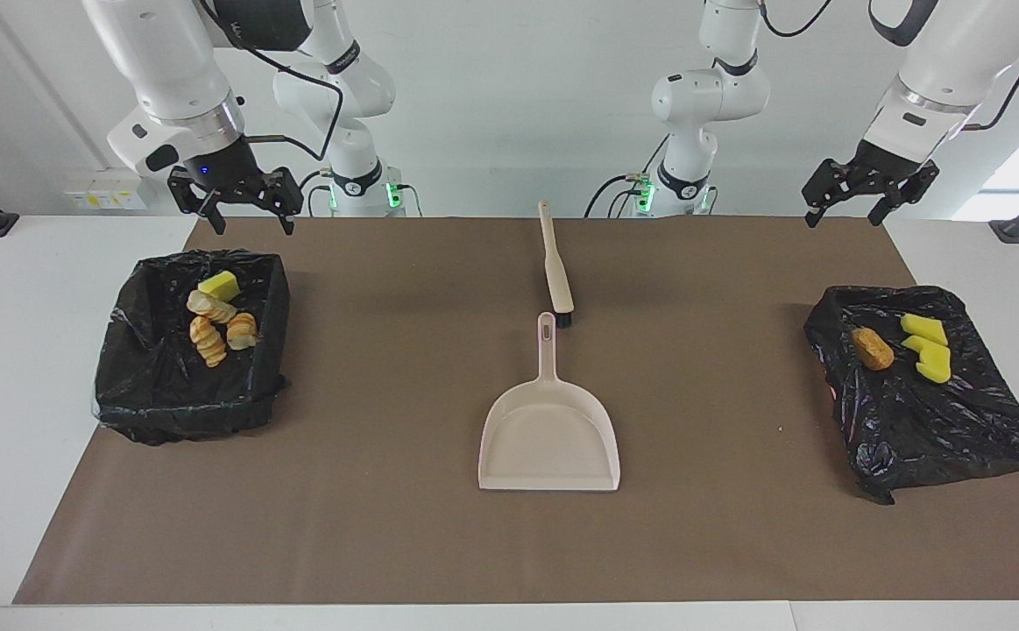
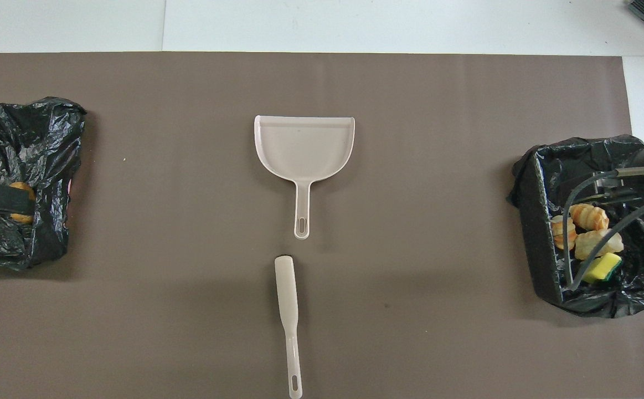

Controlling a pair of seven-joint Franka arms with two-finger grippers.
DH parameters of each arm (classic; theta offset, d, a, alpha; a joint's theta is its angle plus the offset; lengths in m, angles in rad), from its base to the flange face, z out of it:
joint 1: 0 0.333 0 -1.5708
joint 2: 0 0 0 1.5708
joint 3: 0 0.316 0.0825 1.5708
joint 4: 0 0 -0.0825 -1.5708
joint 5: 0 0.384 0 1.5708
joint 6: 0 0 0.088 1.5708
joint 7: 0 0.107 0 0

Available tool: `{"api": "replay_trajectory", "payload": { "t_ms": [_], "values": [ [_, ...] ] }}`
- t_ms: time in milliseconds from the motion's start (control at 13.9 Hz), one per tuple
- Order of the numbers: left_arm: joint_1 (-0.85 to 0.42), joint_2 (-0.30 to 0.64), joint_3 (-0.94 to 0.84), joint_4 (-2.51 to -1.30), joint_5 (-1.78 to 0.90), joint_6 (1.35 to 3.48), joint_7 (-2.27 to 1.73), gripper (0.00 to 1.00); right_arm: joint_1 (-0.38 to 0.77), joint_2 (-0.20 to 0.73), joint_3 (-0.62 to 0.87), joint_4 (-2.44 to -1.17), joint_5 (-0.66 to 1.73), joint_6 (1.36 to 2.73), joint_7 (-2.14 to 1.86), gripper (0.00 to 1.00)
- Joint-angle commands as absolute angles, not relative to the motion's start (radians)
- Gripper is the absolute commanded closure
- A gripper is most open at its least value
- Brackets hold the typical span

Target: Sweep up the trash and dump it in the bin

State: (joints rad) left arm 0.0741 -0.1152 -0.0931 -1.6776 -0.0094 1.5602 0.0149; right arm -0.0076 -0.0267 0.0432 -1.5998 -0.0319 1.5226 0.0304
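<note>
Both tools released and empty. Left tool (image 1: 859, 197) raised at the 1 o'clock corner of the facing view, over the bench (image 1: 439, 543) edge by its own bin (image 1: 938, 429). Right tool (image 1: 236, 206) raised at 10 o'clock, over the robots' edge of the other bin (image 1: 150, 394). Trash all binned: three scraps (image 1: 899, 346) at the left arm's end, four scraps (image 1: 215, 315) at the right arm's end. Dustpan (image 1: 549, 438) flat at mid-bench, handle toward 12 o'clock; brush (image 1: 555, 272) just past the handle tip, nearer the robots
</note>
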Motion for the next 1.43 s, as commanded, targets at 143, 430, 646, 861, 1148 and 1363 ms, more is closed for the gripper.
{"api": "replay_trajectory", "payload": {
  "t_ms": [143,430,646,861,1148,1363],
  "values": [
    [0.081,-0.123,-0.094,-1.669,-0.008,1.549,0.054,0.0,-0.023,-0.043,0.046,-1.617,-0.014,1.529,0.011,0.0],
    [0.026,-0.12,-0.026,-1.608,-0.009,1.502,0.061,0.0,-0.023,-0.043,0.046,-1.617,-0.014,1.528,0.011,0.0],
    [0.026,-0.123,-0.044,-1.592,-0.021,1.476,0.061,0.0,-0.023,-0.043,0.046,-1.617,-0.014,1.529,0.011,0.0],
    [0.026,-0.124,-0.046,-1.595,-0.066,1.499,0.054,0.0,-0.023,-0.041,0.045,-1.617,-0.014,1.536,0.012,0.0],
    [0.026,-0.124,-0.046,-1.597,-0.066,1.499,0.048,0.0,-0.023,-0.043,0.044,-1.617,-0.014,1.536,0.006,0.0],
    [0.026,-0.124,-0.048,-1.597,-0.066,1.502,0.048,0.0,-0.023,-0.043,0.044,-1.617,-0.014,1.536,0.006,0.0]
  ]
}}
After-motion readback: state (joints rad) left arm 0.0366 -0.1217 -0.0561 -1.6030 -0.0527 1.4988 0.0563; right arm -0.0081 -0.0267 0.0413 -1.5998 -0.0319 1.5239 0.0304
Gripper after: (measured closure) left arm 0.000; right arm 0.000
